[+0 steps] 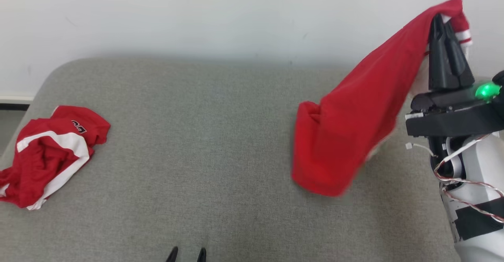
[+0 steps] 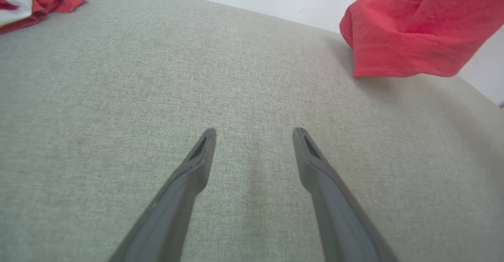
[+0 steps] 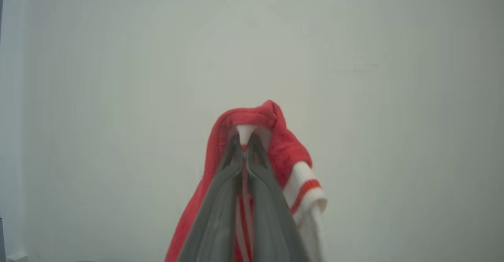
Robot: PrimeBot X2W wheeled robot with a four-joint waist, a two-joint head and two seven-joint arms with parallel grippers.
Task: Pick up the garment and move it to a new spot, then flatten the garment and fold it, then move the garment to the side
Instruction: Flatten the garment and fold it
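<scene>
Bottom edge of the head view, centre: left gripper [image 1: 186,255], two dark tips spread apart, nothing between them. In its own wrist view the fingers hang over bare cloth.

Surface: grey woven padded top [image 1: 204,144], rounded far corners, taking up most of the frame.

Lower right: pale forearm [image 1: 472,167] with loose red-and-white wires; a green light [image 1: 487,91] glows on the black wrist above it.

Upper right: right gripper [image 1: 440,19], fingers pointing up the frame, pinched tight on the red garment [image 1: 354,124]. The cloth is lifted and drapes down-left from the tips toward centre right. Its lower hem is blurred, so contact with the top cannot be told. A white ribbed cuff [image 3: 305,187] with a red stripe hangs just beside the fingers.

Left edge, mid-height: second garment [image 1: 51,151], red with a white stripe, crumpled on the top, well apart from the held one.

Farthest: plain white wall [image 1: 197,13].
</scene>
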